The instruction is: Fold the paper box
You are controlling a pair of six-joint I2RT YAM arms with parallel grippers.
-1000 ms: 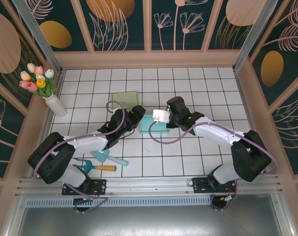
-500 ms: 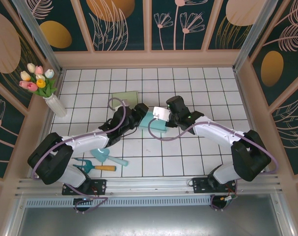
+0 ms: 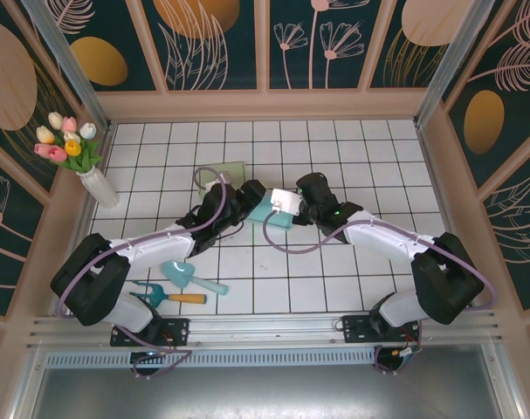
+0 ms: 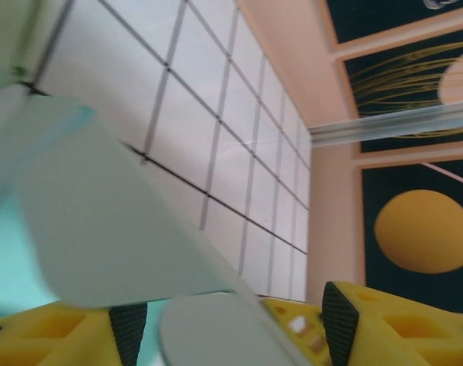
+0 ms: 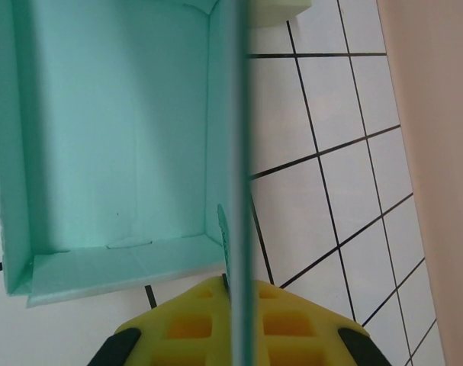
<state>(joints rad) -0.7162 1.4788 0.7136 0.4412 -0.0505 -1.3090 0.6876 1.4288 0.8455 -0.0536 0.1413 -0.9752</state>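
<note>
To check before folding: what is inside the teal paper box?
The paper box holds nothing visible, only its bare floor; the raised flap hides a strip along one wall.

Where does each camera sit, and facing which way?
Top external: above and behind, looking down at the table; left arm and right arm meet at the teal paper box.
Left wrist: low over the tiles, facing a wall; yellow fingers, pale box flap close.
Right wrist: looking down into the box; its fingers pinch one panel.
Shared: the box.
</note>
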